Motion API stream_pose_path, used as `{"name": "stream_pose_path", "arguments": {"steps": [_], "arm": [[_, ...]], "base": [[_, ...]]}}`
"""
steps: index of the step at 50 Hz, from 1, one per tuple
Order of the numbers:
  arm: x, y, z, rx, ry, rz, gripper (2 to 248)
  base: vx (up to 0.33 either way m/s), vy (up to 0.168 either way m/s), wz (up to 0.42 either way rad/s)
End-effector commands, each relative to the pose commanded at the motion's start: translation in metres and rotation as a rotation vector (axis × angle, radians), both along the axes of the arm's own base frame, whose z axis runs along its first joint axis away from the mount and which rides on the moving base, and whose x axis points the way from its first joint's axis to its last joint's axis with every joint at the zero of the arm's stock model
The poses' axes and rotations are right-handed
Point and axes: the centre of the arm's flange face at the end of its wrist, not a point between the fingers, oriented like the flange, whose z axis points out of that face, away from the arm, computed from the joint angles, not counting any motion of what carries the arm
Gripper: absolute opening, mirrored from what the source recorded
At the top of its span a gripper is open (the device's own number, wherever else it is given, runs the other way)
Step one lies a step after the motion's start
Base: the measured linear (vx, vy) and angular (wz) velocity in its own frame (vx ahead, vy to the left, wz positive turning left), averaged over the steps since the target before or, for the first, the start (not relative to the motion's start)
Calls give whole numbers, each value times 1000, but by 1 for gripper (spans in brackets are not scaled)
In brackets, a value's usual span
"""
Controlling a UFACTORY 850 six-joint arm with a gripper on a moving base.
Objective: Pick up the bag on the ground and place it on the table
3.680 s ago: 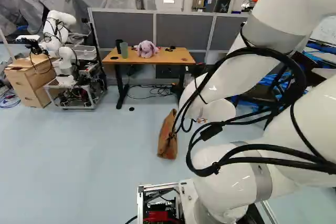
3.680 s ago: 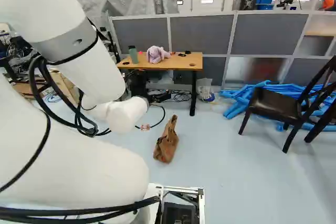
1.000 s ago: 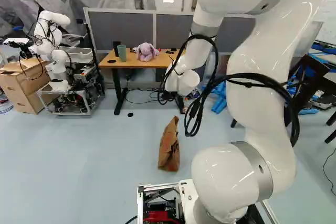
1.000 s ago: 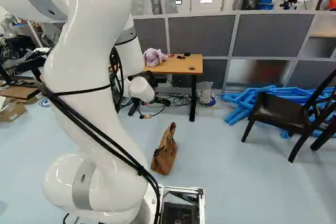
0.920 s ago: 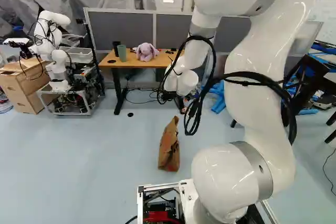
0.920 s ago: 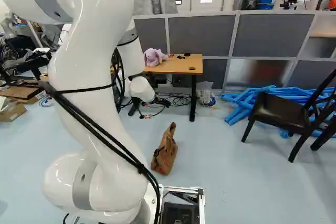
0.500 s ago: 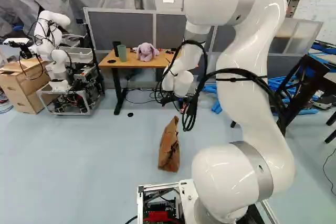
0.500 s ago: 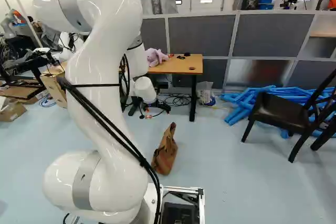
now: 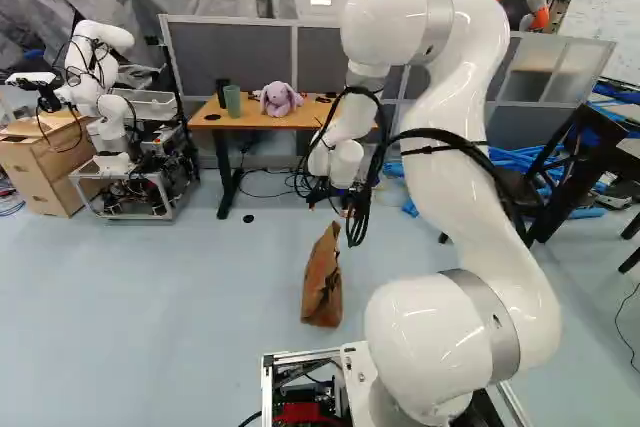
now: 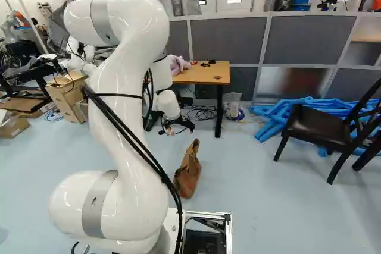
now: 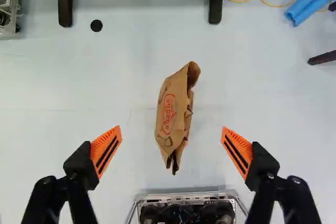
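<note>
Brown bag (image 9: 322, 282) sat below centre, left base view, contents hidden; arm (image 9: 455, 182) arched, gripper (image 10: 187, 125) fingers wide apart.

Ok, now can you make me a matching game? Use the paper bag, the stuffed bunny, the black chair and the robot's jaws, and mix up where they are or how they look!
Things:
1. paper bag
2. jaws
3. stuffed bunny
4. black chair

Places and looks:
A. lilac, on the table
B. close to the blue tubes
C. brown, on the floor
D. wide open

Right pairs: 1-C, 2-D, 3-A, 4-B
</note>
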Motion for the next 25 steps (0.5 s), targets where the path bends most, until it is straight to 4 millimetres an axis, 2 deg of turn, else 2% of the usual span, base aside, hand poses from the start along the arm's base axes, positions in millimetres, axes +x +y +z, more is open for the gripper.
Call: {"name": "stream_pose_path", "arguments": {"steps": [25], "arm": [[21,-4,-36,-1,25,-9,247]], "base": [[0,0,0]]}}
